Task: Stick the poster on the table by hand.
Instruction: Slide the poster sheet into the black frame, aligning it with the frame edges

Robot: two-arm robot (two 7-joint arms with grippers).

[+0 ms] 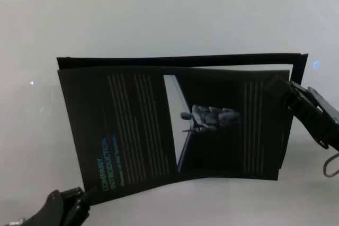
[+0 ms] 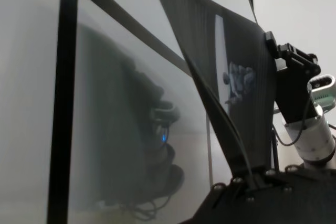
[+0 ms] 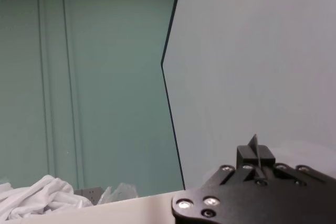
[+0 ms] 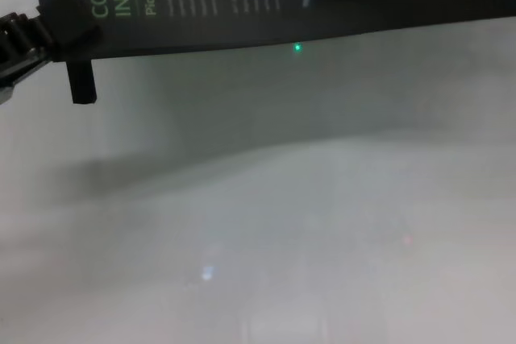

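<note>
The large black glossy poster [image 1: 175,123] with the green "COMPANY INTRODUCTION" heading is held slightly bowed above the plain pale grey-white table [image 1: 159,14], its heading end toward the robot's left. The poster's near-left corner is pinched between the closed fingers of the black segmented left gripper [image 1: 85,194], and its far-right edge is clamped the same way by the black segmented right gripper [image 1: 278,86]. A thin black frame outline [image 1: 180,58], possibly a reflection, is seen just behind the poster's far edge.
</note>
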